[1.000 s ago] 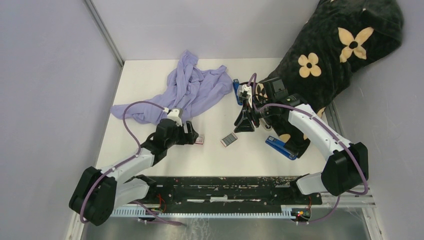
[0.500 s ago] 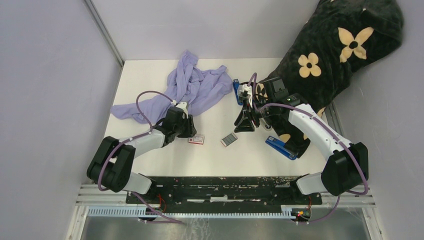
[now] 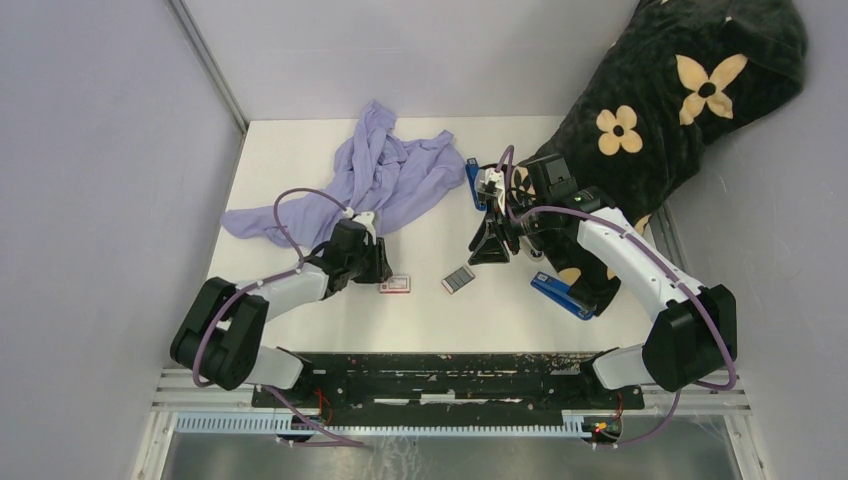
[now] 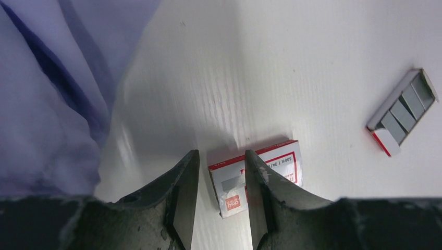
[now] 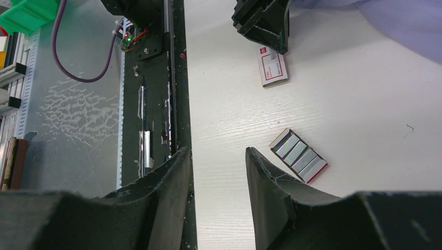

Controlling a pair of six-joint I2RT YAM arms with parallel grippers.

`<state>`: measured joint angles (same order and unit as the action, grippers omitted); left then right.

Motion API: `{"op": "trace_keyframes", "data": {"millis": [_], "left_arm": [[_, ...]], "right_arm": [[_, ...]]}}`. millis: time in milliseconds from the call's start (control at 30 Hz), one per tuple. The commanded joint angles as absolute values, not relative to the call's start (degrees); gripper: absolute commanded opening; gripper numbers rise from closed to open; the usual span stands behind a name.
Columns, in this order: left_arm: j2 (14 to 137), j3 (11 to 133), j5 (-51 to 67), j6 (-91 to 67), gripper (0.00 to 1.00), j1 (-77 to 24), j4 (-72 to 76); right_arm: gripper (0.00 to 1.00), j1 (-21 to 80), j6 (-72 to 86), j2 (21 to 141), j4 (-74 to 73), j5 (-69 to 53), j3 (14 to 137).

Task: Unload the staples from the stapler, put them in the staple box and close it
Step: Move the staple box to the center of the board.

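Silver-grey staples (image 3: pixel 458 279) sit in an open tray (image 3: pixel 447 288) on the white surface (image 3: pixel 430 325) between the two arms. A blue stapler (image 3: pixel 562 296) lies to the right, at the edge of a black flowered cloth (image 3: pixel 650 110). At the left wrist, the left jaws stand partly apart, gripping nothing, with one end of a red-and-white box (image 4: pixel 279 164) between them. At the right wrist, the right jaws stand partly open and empty above the surface, the staples just beyond.
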<state>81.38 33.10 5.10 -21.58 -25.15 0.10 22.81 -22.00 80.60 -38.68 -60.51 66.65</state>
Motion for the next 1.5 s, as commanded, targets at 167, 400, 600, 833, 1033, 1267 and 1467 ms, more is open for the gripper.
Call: {"op": "trace_keyframes", "data": {"millis": [167, 400, 600, 833, 1033, 1267, 1467], "left_arm": [[74.5, 27.4, 9.9, -26.8, 0.45, -29.4, 2.7], [70.3, 25.7, 4.0, -28.4, 0.47, -33.0, 4.7], [58.1, 22.6, -0.1, -28.0, 0.56, -32.9, 5.1], [44.2, 11.9, 2.4, -32.8, 0.86, -32.9, 12.9], [38.1, 7.2, 2.8, -34.3, 0.99, -32.9, 17.3], [39.0, 4.7, 4.5, -29.8, 1.00, -32.9, 25.1], [40.5, 4.1, 6.6, -28.5, 1.00, -32.9, 30.1]], "right_arm": [[0.50, 22.6, -23.1, 79.1, -38.3, -62.8, 69.2], [0.50, 22.7, -25.0, 79.3, -39.3, -62.3, 69.2], [0.51, 22.8, -31.6, 79.2, -42.3, -61.4, 68.9], [0.77, 22.7, -47.9, 75.2, -40.6, -60.4, 62.4], [0.99, 23.3, -53.2, 74.4, -37.4, -61.3, 58.7], [0.99, 28.4, -63.3, 81.3, -47.9, -55.5, 67.3], [0.99, 33.1, -71.3, 86.5, -58.4, -54.4, 75.0]]}}
